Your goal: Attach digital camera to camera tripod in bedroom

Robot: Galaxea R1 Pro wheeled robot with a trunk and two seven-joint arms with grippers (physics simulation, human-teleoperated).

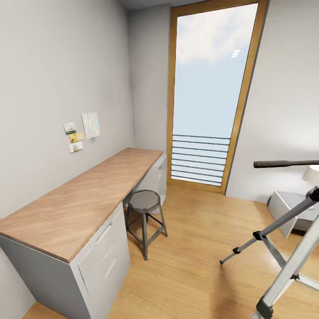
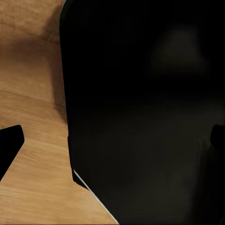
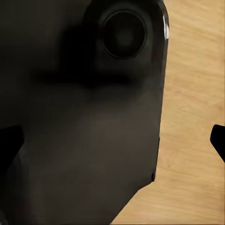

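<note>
1. Bedroom search is judged to be the step in hand: the camera tripod (image 1: 283,239) is seen at the right edge of the head view, standing on the wood floor (image 1: 199,248), its black pan handle (image 1: 283,163) reaching left from its head.
2. No digital camera can be made out on the long wooden tabletop (image 1: 88,195), which runs along the left wall toward the tall window (image 1: 208,97).
3. In both wrist views a dark body, probably part of the robot itself, is seen close up above the floor; the black finger tips (image 2: 10,145) at the sides of each view stand well apart, with nothing clamped between them.
4. Next, the camera probably has to be located before any grasp, so a turn of the base or head is called for.
5. Counted: one tripod with two silver legs in view, one grey stool (image 1: 144,212) at the tabletop's front edge, four papers pinned on the wall (image 1: 82,132).
</note>
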